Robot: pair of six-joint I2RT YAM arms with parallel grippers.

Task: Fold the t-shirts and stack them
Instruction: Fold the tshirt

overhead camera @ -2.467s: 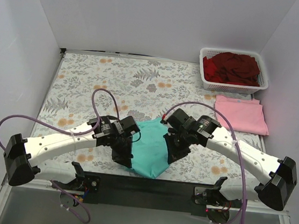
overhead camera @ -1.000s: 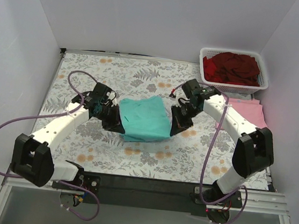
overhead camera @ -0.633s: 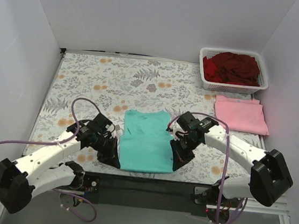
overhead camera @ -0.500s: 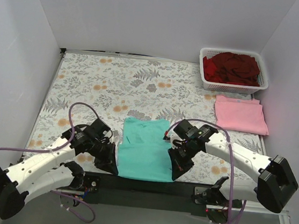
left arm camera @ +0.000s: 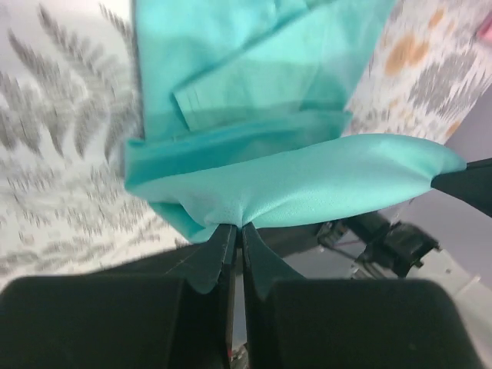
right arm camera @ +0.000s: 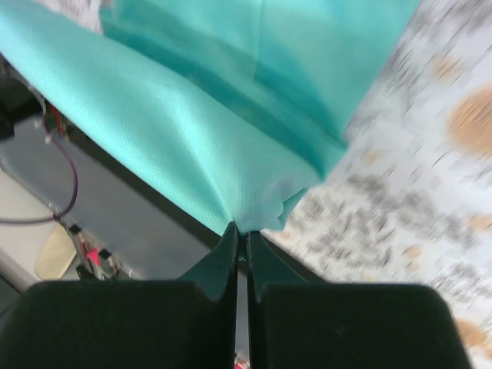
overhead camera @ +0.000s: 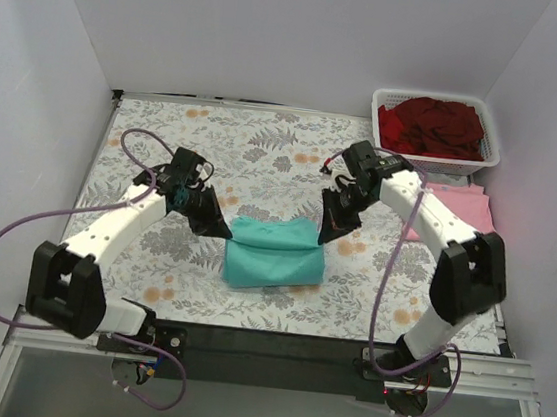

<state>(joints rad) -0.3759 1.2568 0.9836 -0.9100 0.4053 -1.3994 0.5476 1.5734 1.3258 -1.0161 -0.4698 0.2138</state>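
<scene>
Mid-table on floral-patterned table cover (overhead camera: 165, 145): soft teal-green cotton t-shirt (overhead camera: 273, 256), part-folded. Left gripper (overhead camera: 220, 228) and right gripper (overhead camera: 326, 234) each clenched on one end of raised fold edge, stretching it taut between them, likely so layer lands flat and square. Folded light pink t-shirt (overhead camera: 473, 200) lies far right, probable stack spot.

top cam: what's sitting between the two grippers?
The teal t-shirt. The left gripper and right gripper each pinch one end, and the cloth spans the whole gap. The top external view shows this.
</scene>
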